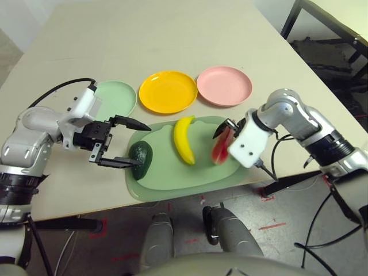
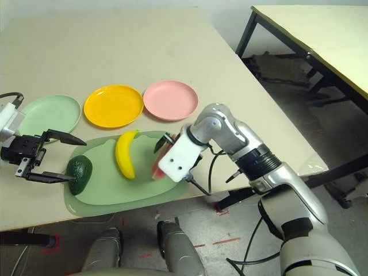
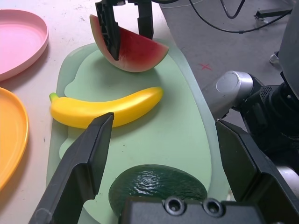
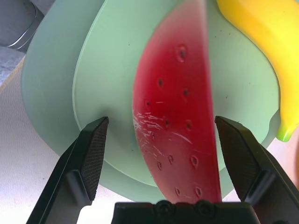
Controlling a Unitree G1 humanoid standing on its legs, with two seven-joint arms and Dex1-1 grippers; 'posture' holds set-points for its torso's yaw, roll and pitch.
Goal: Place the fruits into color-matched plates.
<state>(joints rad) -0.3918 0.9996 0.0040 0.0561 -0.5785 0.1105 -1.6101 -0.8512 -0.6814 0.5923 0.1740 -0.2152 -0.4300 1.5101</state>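
Left end effector (image 1: 146, 145): wide, empty, by the avocado (image 1: 144, 151) left of centre, probably lining up a grab
Right end effector (image 4: 161, 119): wide, straddling the watermelon wedge (image 4: 180, 116) right of centre, likely to squeeze both sides
Banana (image 1: 183, 140): mid-frame on the mat (image 1: 161, 150), untouched
Plates: mint (image 1: 118, 99), yellow (image 1: 168, 92), pink (image 1: 225, 86) across upper frame, handy for colour matching imo

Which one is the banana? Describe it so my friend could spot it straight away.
On the table lies a large pale green mat. Near its middle rests the banana, bright yellow and gently curved. It is longer and slimmer than its neighbours, the dark green avocado and red watermelon wedge.
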